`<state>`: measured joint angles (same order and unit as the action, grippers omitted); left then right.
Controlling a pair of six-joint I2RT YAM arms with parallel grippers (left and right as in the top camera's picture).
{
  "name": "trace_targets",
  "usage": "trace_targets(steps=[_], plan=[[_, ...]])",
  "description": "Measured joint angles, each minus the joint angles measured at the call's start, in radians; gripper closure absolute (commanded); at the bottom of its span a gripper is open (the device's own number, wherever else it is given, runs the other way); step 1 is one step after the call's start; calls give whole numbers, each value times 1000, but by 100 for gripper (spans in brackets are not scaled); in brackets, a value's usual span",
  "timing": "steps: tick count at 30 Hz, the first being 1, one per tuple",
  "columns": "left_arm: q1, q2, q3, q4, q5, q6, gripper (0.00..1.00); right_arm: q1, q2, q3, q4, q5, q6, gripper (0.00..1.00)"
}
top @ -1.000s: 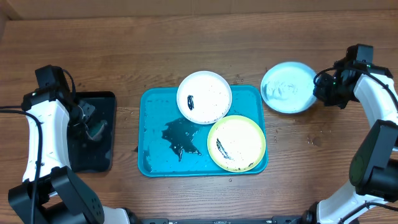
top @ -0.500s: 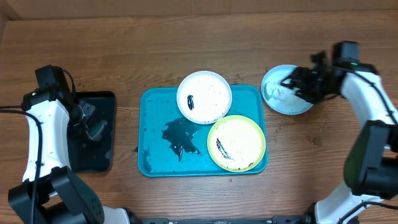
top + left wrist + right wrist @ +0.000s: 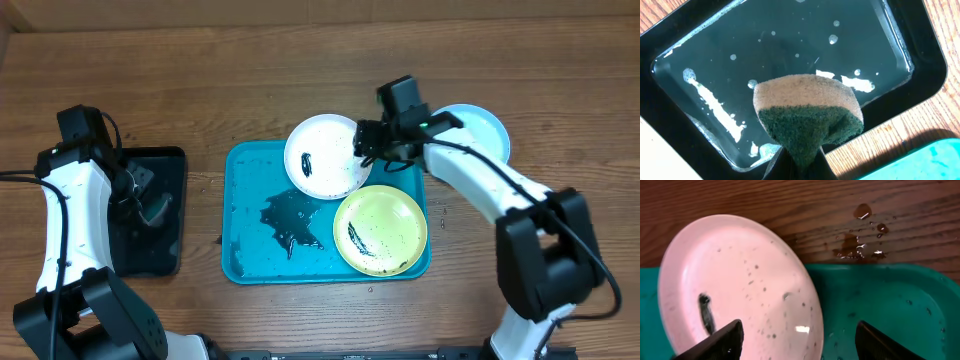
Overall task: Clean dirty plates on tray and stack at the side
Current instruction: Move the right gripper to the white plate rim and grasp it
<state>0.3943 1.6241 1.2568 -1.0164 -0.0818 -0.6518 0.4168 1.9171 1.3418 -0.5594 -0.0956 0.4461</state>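
Overhead view is showing a wooden worktop [image 3: 300, 60] with a turquoise tray [image 3: 250, 240] lying at its centre. Two plates are sitting on the tray. A white plate [image 3: 325, 155] is resting at the top edge, carrying a dark smear and specks. A yellow-green plate [image 3: 380, 230] is lying at the lower right, also smeared. A dark puddle [image 3: 290, 220] is spreading over the tray's bare left part. A pale blue plate [image 3: 485, 125] is sitting off the tray on the worktop at the right, partly hidden by the right arm; it is probably lying there as the start of the stack. The right pincer [image 3: 365, 140] is reaching over the white plate's right rim with its fingers apart, holding nothing. In the right wrist view one finger is hanging over the plate and the other over the tray, so the rim is lying between them, seemingly lined up for a grip on that edge. Water drops [image 3: 860, 245] are beading on the wood just beyond. At the far left, the left pincer [image 3: 148, 205] is clamped on a sponge [image 3: 807, 112], tan with a green scouring face, and is hanging over a black tray [image 3: 150, 250] of soapy water [image 3: 790, 50], most likely so that the sponge is wet and ready for scrubbing.
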Motion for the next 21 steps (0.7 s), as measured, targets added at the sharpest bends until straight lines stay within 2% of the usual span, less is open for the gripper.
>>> trace_targets(steps=[2,5,7,11,13,21], plan=[[0,0,0,0,0,0,96,8,49,0,13,32,19,30],[0,0,0,0,0,0,96,8,117,0,23,61,31,42],[0,0,0,2,0,0,96,8,117,2,37,53,39,58],[0,0,0,18,0,0,95,8,121,2,40,32,50,81],[0,0,0,21,0,0,96,8,121,2,43,16,51,96],[0,23,0,30,0,0,96,10,121,3,44,-94,55,96]])
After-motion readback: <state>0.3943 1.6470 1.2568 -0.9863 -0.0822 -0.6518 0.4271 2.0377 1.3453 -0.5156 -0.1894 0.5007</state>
